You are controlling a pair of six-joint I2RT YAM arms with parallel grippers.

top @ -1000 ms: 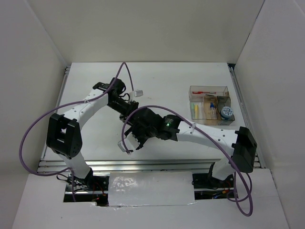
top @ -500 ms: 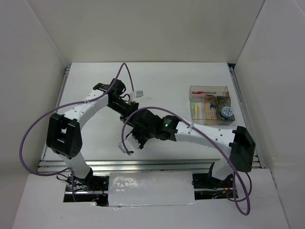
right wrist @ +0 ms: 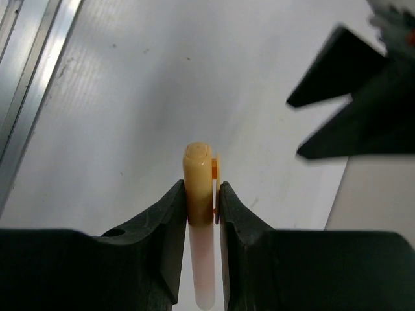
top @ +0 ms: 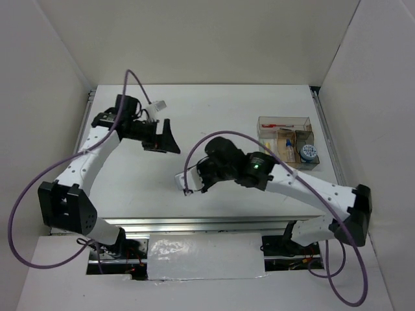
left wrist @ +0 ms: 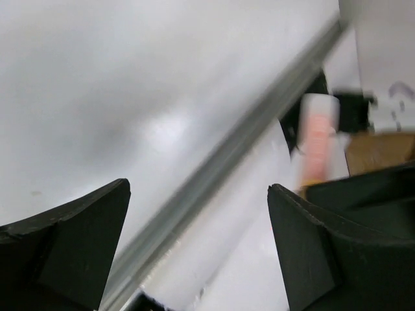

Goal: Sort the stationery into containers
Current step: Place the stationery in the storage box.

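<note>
An orange-capped marker with a pale body (right wrist: pixel 199 188) stands between the fingers of my right gripper (right wrist: pixel 201 197), which is shut on it well above the table. Seen from above, the right gripper (top: pixel 198 183) hangs over the middle of the table. My left gripper (top: pixel 166 138) is off to its left, open and holding nothing; beyond one of its wide-spread fingers (left wrist: pixel 65 246) is a blurred glimpse of the marker (left wrist: pixel 318 139). The clear compartmented container (top: pixel 307 120) sits at the right and holds a red pen (top: pixel 275 126), a yellow marker (top: pixel 266 149), a blue-tipped tube (top: pixel 286 148) and a blue-white roll (top: pixel 308 152).
White walls close in the table on three sides. A metal rail (top: pixel 194 222) runs along the near edge, also seen as a blurred rail (left wrist: pixel 214 175) in the left wrist view. Purple cables (top: pixel 220 137) loop over both arms. The left gripper's black fingers (right wrist: pixel 363 110) show in the right wrist view.
The left gripper opened wide and drew back up and to the left, away from the right gripper. The right gripper closed on the orange marker and shifted right and farther from the near edge.
</note>
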